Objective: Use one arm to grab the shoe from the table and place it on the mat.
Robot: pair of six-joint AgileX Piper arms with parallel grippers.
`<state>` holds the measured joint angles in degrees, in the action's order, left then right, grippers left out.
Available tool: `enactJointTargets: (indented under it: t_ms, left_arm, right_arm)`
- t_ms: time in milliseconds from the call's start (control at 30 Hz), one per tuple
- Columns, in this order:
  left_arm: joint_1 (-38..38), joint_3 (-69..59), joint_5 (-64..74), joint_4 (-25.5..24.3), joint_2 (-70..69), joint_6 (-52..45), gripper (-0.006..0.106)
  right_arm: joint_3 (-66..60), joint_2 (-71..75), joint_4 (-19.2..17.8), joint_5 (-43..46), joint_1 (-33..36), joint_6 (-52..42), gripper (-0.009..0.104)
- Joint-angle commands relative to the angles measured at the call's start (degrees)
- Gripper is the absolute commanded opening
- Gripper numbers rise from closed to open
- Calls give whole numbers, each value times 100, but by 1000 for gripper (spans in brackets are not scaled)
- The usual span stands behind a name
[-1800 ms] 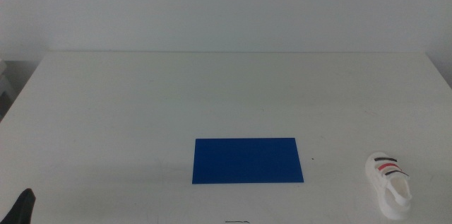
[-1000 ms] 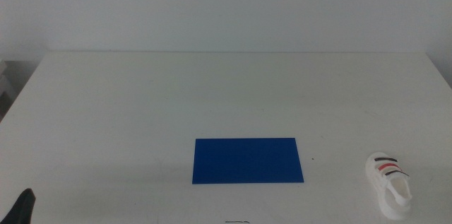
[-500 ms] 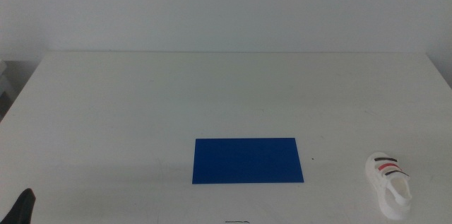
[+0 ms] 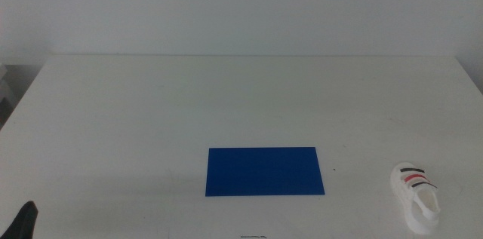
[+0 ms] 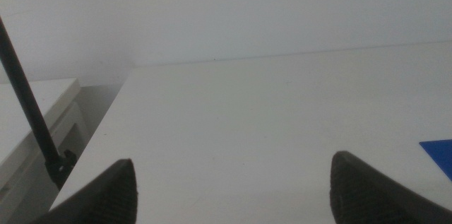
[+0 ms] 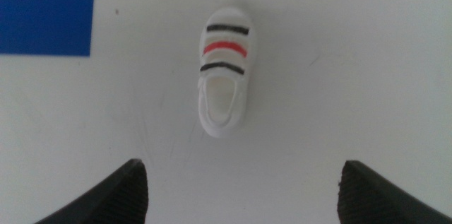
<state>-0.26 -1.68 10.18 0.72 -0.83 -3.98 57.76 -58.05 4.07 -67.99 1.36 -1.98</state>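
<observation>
On the white bench [image 4: 151,103], the shoe [image 4: 416,196] sits right of the blue mat [image 4: 264,170], apart. Right pincer [image 6: 240,196] hangs above it, spread wide; left pincer [image 5: 233,189] waits wide too

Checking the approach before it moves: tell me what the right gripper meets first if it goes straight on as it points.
Probably the shoe: it lies between the open jaws' lines ahead of the right gripper, on the table; depth is unclear.

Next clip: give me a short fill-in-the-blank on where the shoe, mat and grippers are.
1. The shoe lies on the table, ____ the mat.
2. The mat's colour is ____.
3. The right gripper hovers over the shoe, jaws ____.
4. The left gripper holds ____.

Missing words: off; blue; open; nothing
</observation>
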Motion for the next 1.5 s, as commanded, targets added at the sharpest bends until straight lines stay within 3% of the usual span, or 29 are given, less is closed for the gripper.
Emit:
enactJointTargets:
  t_ms: [0, 333, 1000, 1233, 1467]
  left_arm:
    - [-23, 19, -476, 49, -106, 84, 94]
    - [-23, 19, -476, 49, -106, 84, 94]
    - [-23, 19, -476, 49, -106, 84, 94]
    - [-23, 19, -476, 49, -106, 84, 94]
    - [-23, 19, -476, 49, -106, 84, 94]
  right_arm:
    - [273, -387, -30, 123, 95, -22, 92]
    - [428, -1922, 7, 330, 281, 275, 92]
    - [428, -3708, -407, 1536, 867, 904, 90]
    - [428, -4056, -612, 1547, 868, 1273, 82]
    - [417, -4261, -612, 1520, 868, 1253, 65]
